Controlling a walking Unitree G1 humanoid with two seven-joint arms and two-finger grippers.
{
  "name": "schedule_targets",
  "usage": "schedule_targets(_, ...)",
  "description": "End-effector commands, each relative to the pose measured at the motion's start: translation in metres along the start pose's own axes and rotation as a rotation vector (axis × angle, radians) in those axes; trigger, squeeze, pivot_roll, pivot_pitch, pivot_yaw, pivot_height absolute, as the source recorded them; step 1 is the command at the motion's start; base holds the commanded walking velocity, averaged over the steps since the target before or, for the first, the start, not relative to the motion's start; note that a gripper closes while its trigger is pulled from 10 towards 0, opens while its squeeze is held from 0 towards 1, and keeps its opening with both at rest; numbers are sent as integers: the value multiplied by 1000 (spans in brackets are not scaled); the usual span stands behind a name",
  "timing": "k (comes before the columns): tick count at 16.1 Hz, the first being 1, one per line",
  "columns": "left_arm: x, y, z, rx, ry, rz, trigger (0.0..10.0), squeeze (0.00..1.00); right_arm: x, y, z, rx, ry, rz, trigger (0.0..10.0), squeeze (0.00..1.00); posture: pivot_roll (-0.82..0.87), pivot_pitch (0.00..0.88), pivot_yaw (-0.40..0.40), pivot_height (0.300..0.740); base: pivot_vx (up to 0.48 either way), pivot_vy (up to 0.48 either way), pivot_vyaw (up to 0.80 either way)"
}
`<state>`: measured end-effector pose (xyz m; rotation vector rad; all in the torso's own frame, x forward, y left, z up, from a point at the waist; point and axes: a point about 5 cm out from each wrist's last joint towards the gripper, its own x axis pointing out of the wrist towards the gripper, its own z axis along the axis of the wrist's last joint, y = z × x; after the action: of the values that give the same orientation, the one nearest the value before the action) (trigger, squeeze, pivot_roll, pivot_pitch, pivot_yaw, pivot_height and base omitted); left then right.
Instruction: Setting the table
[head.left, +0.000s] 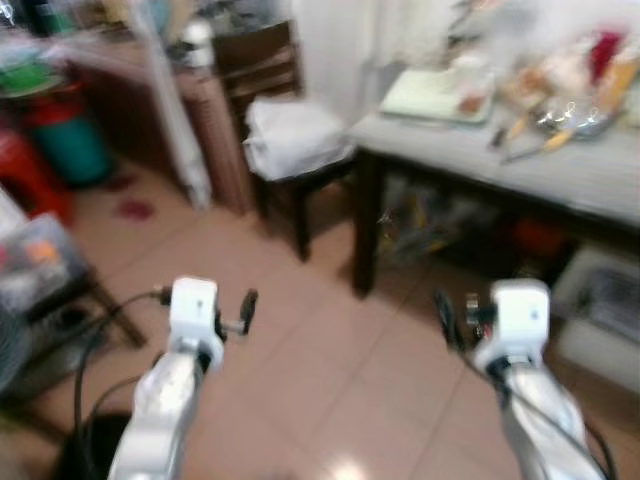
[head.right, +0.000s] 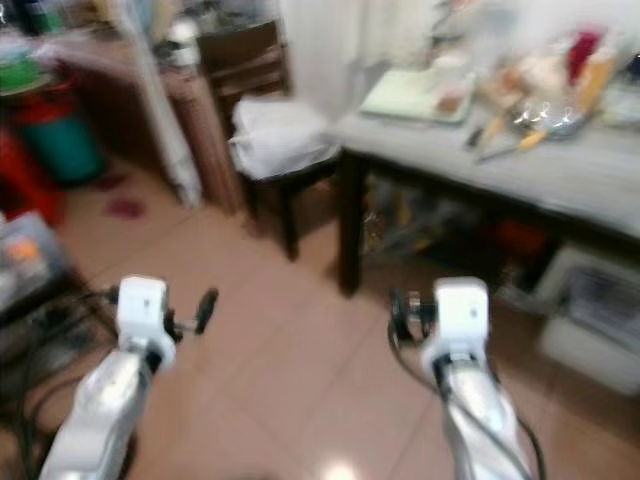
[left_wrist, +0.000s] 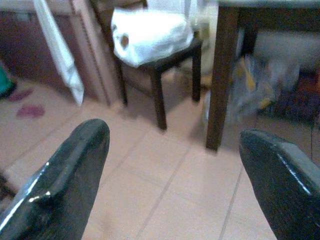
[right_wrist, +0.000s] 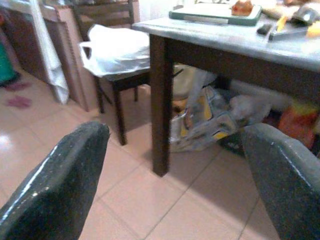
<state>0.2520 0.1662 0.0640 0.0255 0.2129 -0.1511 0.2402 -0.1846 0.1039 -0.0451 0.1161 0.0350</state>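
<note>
I am looking down through a blurred head camera at a pink tiled floor (head.left: 330, 330), with a grey-topped table (head.left: 560, 170) on dark legs as my landmark, standing ahead and to the right. Farthest left of the table, by the wall, sit a red container (head.left: 25, 170) and a green one (head.left: 70, 140). Nearer, my left gripper (left_wrist: 172, 165) is held high over the tiles, well short of the table; its two black fingers (left_wrist: 65, 175) are spread wide and hold nothing. Just left of the table stands a dark wooden chair (head.left: 290, 190) with a white plastic bag (head.left: 295, 135) on its seat. The table's long axis runs from its near left corner away toward the right. On its top lies a pale green tray (head.left: 430, 95) near the left end, and right of it a cluster of utensils (head.left: 530, 135) with yellowish handles; blur keeps me from telling which way each points. Under the table lie crumpled bags (right_wrist: 210, 120). My right gripper (right_wrist: 172, 170) hovers before the table's near left leg (right_wrist: 160, 105), fingers (right_wrist: 280, 180) wide apart and empty.
</note>
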Motion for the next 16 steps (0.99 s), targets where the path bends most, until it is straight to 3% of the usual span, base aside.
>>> schedule_targets(1,4,-1,13,3,-40,-31,10000,0,-5,-5,1,2,9,-32,10000,0,-90,0,56,740,0,0,-413)
schedule_targets(4,-1,-3,12,-32,-42,-59,10000,0,-9,-9,-2,2,23,-47,10000,0,-94,0,63,740,0,0,-800)
schedule_targets(14,5,-11,17,-29,-52,-117,10000,0,-5,-3,0,5,21,-32,10000,0,-93,0,70,740,0,0,-800)
schedule_targets(16,6,-11,16,-24,-51,-121,10000,0,-4,-1,0,5,16,-25,10000,0,-92,0,70,740,0,0,0)
